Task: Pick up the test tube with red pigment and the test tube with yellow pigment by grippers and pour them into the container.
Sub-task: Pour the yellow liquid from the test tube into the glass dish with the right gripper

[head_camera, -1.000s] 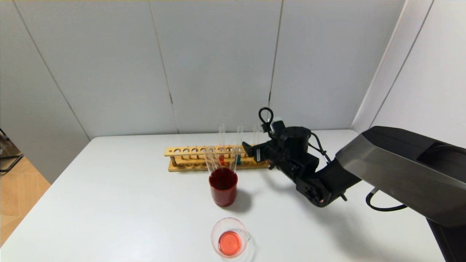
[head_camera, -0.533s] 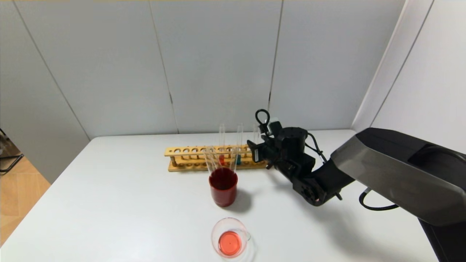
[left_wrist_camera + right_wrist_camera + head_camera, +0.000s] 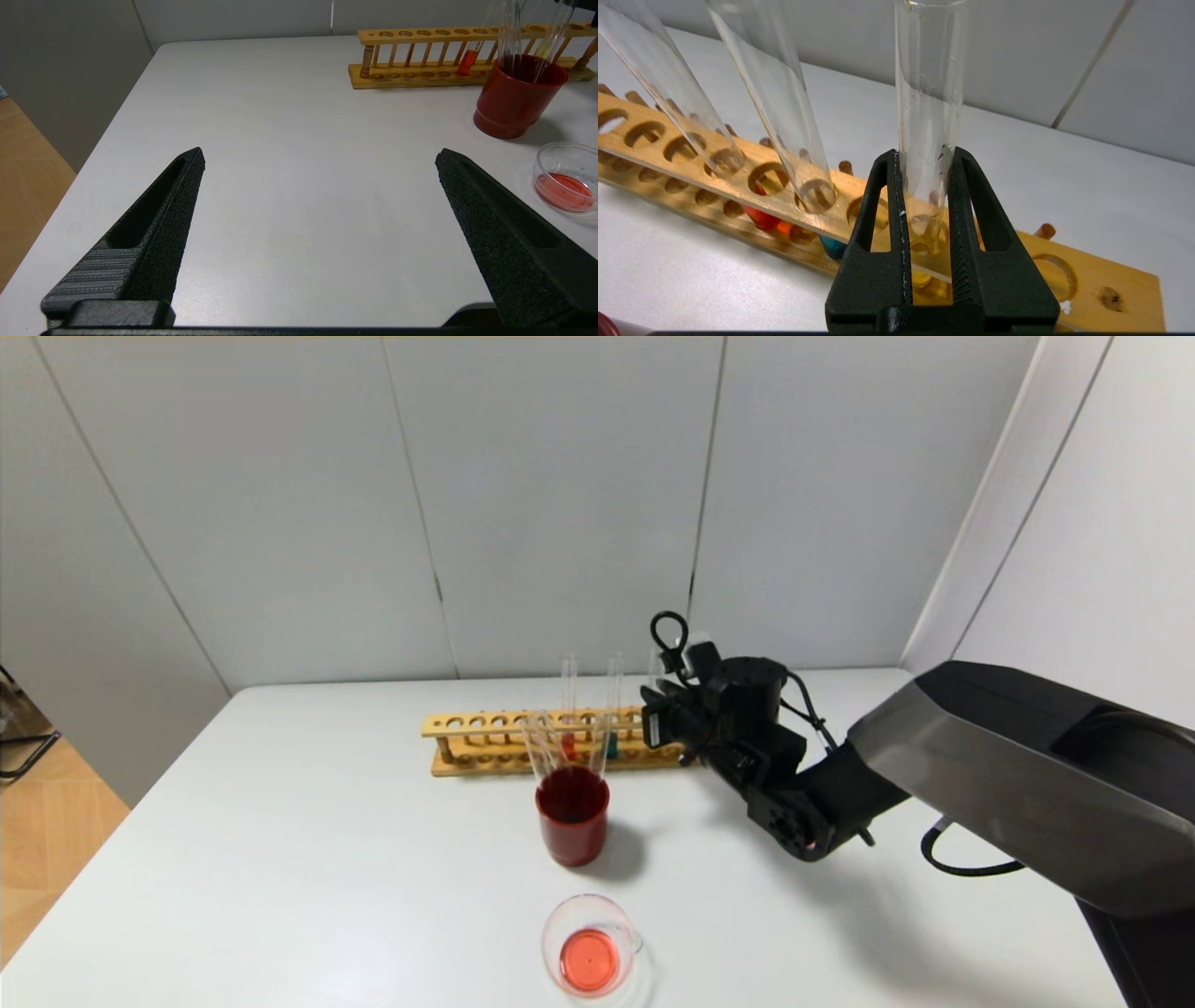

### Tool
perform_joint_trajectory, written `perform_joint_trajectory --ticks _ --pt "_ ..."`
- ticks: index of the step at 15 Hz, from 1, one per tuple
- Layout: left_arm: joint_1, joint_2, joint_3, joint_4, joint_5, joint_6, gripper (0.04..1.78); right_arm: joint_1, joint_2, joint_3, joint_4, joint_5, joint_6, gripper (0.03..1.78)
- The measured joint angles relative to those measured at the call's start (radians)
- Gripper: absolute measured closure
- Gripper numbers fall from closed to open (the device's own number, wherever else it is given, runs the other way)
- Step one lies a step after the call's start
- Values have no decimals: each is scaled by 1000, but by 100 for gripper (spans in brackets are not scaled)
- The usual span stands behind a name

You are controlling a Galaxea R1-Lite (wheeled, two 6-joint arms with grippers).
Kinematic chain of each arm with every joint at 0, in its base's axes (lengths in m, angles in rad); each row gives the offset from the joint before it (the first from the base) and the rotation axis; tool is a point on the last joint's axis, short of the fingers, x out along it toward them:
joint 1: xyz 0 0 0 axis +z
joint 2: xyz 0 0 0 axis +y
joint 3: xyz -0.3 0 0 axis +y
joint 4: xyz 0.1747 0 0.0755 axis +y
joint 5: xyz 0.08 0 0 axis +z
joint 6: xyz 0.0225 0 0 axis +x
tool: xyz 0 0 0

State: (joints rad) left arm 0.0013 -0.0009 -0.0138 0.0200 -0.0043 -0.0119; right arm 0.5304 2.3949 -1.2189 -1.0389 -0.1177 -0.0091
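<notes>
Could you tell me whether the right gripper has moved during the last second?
Yes. In the head view the right gripper has moved only slightly, staying at the rack; it now grips the yellow tube.

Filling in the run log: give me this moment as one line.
right gripper: shut on test tube with yellow pigment, in rack | left gripper: open, idle | container: holds red liquid

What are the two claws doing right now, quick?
Left gripper: open, holding nothing, above the table.
Right gripper: fingers closed on the test tube with yellow pigment, which stands in the wooden rack.
</notes>
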Motion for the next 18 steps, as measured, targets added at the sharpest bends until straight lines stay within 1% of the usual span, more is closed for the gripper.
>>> perform_joint_trajectory --ticks 2,5,8,12,15,18 --pt "0 0 0 0 0 0 7 0 -26 -11 18 0 -1 149" --pt "0 0 0 0 0 0 7 -3 -96 -49 100 -1 -4 149" --pt "0 0 0 0 0 0 7 -6 -206 -110 229 -2 -21 149" --pt "0 0 0 0 0 0 7 6 -374 -159 396 -12 -73 149" --pt "0 0 0 0 1 0 7 32 -521 -103 475 -16 -83 149" --pt "0 0 0 0 0 0 7 48 -668 40 498 -13 -105 149"
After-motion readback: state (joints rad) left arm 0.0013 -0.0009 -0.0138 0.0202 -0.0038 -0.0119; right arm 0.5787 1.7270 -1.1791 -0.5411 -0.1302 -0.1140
